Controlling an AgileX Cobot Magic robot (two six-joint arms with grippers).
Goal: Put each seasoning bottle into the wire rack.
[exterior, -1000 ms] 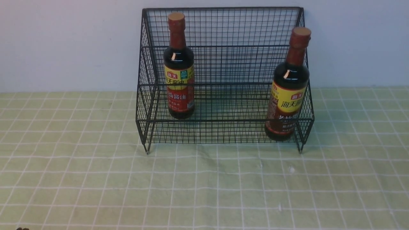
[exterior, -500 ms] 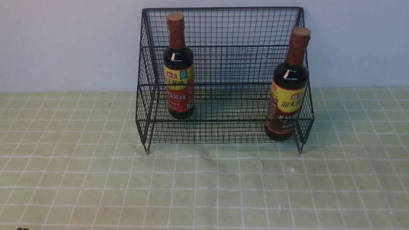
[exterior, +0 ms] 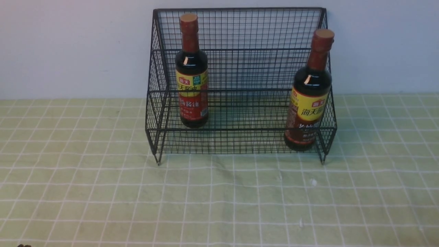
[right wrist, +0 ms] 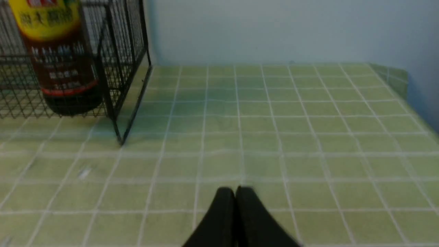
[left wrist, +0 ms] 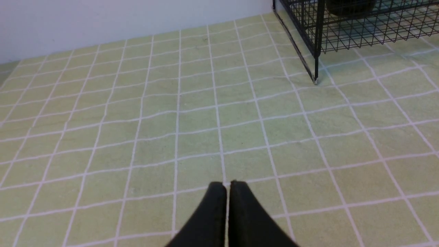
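Front view shows almost nothing changed from a second ago: the wire rack (exterior: 240, 82) stands on the green checked cloth (exterior: 103, 192) against the wall, the redder-labelled bottle (exterior: 191, 72) upright at its left end, the browner-labelled bottle (exterior: 310, 92) on the lower front tier at the right end, leaning slightly. Neither has shifted. From the wrist cameras, the left gripper (left wrist: 228, 187) and right gripper (right wrist: 235, 192) both have their jaws pressed together, empty, above bare cloth, well apart from the rack.
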